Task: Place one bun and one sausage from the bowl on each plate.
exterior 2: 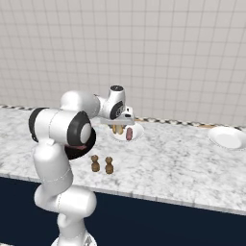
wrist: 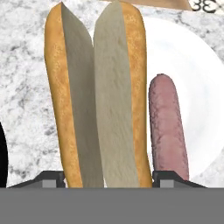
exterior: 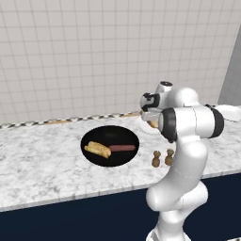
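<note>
My gripper (wrist: 109,179) is shut on a golden-tan split bun (wrist: 100,100), which stands between the two dark fingertips (wrist: 52,179). The bun hangs just over the left part of a white plate (wrist: 192,78). A pinkish sausage (wrist: 168,127) lies on that plate beside the bun. From the base views, the gripper (exterior 2: 118,126) hovers low over this plate (exterior 2: 138,133) with the sausage (exterior 2: 129,134) on it. The black bowl (exterior: 109,162) to the left holds another bun (exterior: 97,149) and a darker sausage (exterior: 122,148). A second white plate (exterior 2: 227,137) sits far right.
Two small brown shakers (exterior 2: 95,164) (exterior 2: 109,166) stand near the counter's front edge, close to the arm. The tiled wall runs behind the marble counter (exterior: 37,160). A tan board edge (wrist: 144,3) lies just past the near plate.
</note>
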Available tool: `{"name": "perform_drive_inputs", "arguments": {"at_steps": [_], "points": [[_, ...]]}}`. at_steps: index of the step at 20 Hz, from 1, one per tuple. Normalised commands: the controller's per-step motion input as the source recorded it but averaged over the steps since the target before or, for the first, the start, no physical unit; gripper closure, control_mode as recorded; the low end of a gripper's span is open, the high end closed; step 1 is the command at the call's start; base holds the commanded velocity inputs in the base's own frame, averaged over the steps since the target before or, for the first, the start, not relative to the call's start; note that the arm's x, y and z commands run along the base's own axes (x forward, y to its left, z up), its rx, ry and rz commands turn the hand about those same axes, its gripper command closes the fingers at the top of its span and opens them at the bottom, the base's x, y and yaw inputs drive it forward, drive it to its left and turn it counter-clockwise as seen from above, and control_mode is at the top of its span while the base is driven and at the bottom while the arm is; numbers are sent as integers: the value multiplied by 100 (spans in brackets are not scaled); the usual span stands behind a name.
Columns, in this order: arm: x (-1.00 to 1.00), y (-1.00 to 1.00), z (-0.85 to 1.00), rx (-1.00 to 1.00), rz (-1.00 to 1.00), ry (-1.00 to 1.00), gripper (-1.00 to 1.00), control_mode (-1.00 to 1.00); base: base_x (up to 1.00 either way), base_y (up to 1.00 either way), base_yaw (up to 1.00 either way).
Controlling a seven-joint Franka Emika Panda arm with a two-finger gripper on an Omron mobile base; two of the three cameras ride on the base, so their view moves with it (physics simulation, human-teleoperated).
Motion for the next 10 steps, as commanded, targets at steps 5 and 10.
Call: {"name": "perform_drive_inputs", "arguments": {"at_steps": [5, 10], "points": [[15, 0, -13, 0, 0, 0, 100, -100, 0, 0, 0], [2, 1, -10, 0, 0, 0, 100, -100, 0, 0, 0]]}}
